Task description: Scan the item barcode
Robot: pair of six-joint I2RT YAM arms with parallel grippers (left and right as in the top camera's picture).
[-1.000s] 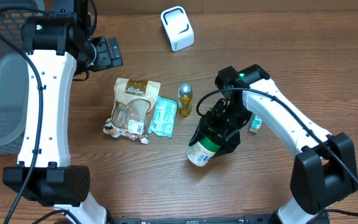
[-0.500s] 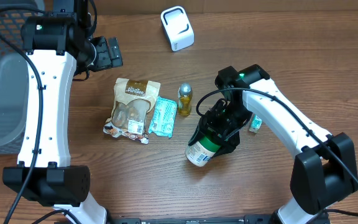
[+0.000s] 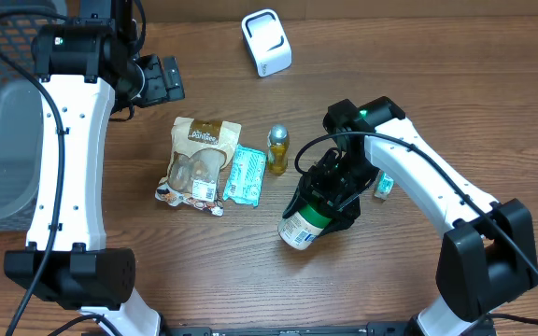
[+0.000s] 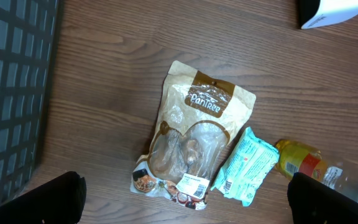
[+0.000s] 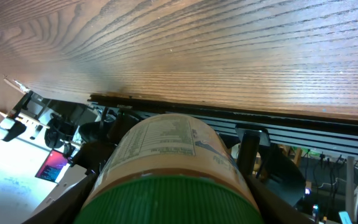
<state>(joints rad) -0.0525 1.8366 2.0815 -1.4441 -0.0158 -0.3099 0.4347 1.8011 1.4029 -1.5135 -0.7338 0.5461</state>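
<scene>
The right gripper [image 3: 330, 201] has its two fingers closed around a jar [image 3: 299, 231]. It holds the jar near the green lid [image 5: 166, 199], at the front middle of the table [image 3: 250, 289]. The jar is tipped over on its side, most likely so that its label [image 5: 166, 140] can be turned to face the white box [image 3: 266, 42] at the back of the table, which looks like the scanner. The box is well apart from the jar, so the jar probably has to be carried over to it. The left gripper [image 3: 160, 79] is wide open and holds nothing. It waits up at the back left, out of the way. The view from above shows the whole table. A brown pouch [image 3: 199, 161], a blue-green packet [image 3: 244, 175] and a yellow bottle [image 3: 278, 149] lie in a row near the jar. That view shows the writing on the jar. The right wrist view does too, with small print on the label close up, but no barcode can be made out there. The left wrist view shows the pouch clearly, and a dark basket [image 4: 11, 81] at the left side.
</scene>
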